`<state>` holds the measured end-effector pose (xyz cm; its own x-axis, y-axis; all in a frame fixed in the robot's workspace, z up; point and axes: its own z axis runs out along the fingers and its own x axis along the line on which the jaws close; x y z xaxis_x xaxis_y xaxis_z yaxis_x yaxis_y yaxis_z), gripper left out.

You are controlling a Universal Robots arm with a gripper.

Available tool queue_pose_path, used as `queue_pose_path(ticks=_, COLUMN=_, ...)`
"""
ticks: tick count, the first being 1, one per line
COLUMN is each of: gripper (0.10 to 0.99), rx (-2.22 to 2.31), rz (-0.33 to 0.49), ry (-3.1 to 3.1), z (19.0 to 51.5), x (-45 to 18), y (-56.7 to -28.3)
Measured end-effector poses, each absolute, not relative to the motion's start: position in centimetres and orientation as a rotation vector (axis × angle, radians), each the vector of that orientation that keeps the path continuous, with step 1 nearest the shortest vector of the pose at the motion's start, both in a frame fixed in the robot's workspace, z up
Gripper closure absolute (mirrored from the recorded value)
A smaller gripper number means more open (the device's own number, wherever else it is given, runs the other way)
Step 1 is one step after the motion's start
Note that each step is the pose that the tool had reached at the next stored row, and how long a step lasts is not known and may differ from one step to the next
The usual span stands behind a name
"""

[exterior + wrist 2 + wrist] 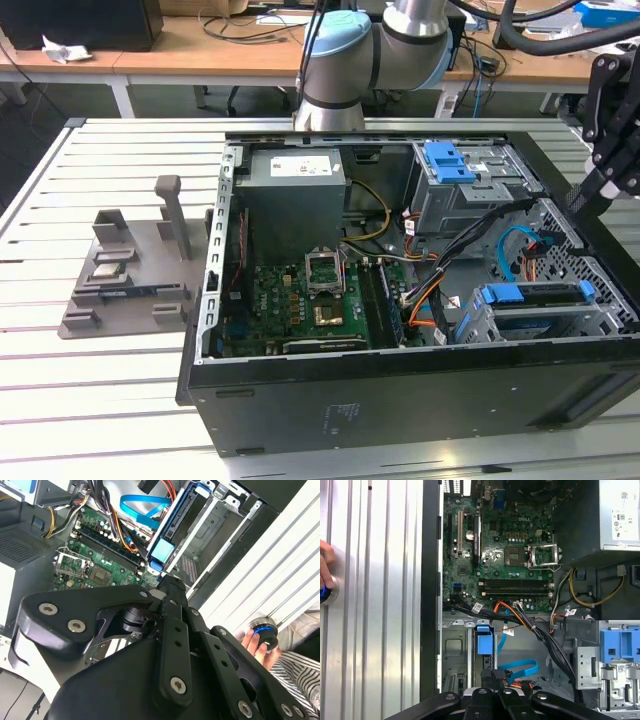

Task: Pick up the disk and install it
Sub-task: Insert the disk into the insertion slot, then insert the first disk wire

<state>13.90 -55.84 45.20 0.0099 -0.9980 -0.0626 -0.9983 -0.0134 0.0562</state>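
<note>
The gripper (492, 674) is hovering above the open computer case (431, 605), fingers together and gripping nothing, near the disk (484, 642).

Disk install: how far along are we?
The disk in its blue carrier already sits in the drive cage. The gripper hangs above the computer case at the exterior view's right, with no disk in it. Whether the disk is latched home cannot be told.
</note>
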Motion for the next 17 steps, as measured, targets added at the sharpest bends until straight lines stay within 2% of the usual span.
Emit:
queue_pose_path(ticks=12, gripper=0.98, rx=-2.23, rz=0.132, ry=2.203, z=45.3, x=14.0, y=-55.8)
queue_pose_path(ticks=17, gripper=0.98, rx=-2.232, rz=0.137, ry=2.206, z=44.4, x=16.7, y=-54.0)
